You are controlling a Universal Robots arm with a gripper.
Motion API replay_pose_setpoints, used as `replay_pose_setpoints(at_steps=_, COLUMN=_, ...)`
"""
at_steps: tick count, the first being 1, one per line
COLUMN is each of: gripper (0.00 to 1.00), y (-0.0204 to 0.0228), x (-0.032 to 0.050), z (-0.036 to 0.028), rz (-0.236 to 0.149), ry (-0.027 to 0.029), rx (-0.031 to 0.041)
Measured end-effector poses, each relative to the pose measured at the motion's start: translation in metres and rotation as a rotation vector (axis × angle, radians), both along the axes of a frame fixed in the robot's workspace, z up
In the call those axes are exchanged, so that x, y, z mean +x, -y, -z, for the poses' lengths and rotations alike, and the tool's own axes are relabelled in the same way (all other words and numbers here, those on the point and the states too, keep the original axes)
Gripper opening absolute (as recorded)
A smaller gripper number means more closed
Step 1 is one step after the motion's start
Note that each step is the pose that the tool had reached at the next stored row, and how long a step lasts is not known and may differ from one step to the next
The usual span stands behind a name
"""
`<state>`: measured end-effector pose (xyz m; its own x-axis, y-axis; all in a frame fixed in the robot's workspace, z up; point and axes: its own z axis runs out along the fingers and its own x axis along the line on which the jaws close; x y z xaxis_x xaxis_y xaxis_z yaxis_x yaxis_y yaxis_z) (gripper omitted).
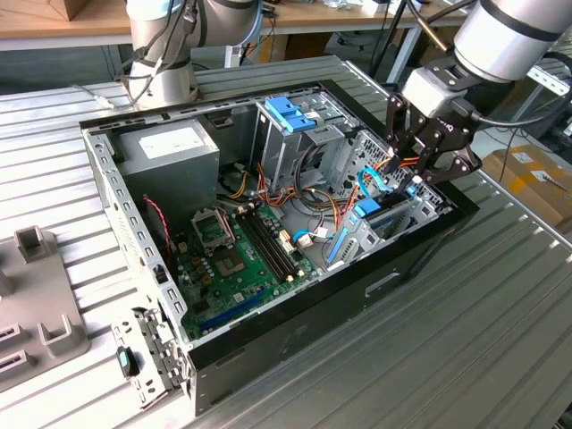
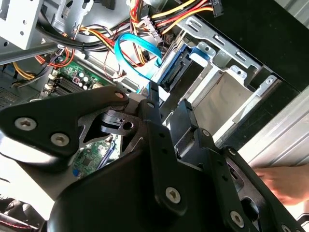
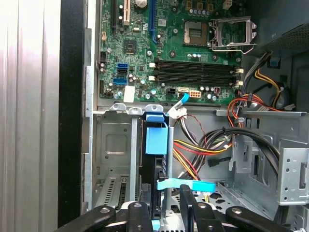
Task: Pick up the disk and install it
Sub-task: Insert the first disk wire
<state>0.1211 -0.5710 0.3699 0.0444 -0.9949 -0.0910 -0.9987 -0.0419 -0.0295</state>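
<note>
Disk [image 3: 156, 140]: upright in the case's [image 1: 295, 340] drive bay, blue rails showing. Pincer [image 3: 163, 205]: directly above it, fingers part open, not yet closed on the disk.

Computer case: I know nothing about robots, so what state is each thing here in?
Computer case: lying on its side, cover off.
Disk: standing on edge in a drive-bay slot.
Neighbouring slot: empty.
Processor socket: bare, no cooler on it.
Gripper: at the drive bay, right over the disk.
</note>
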Motion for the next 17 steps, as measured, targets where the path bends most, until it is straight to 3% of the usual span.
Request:
replay_pose_setpoints(at_steps=14, gripper=0.37, y=0.0, x=0.0, z=-0.0015, rz=0.0, ry=0.0, rx=-0.001)
replay_pose_setpoints(at_steps=17, gripper=0.37, y=0.0, x=0.0, z=-0.0059, rz=0.0, ry=0.0, rx=-0.0008)
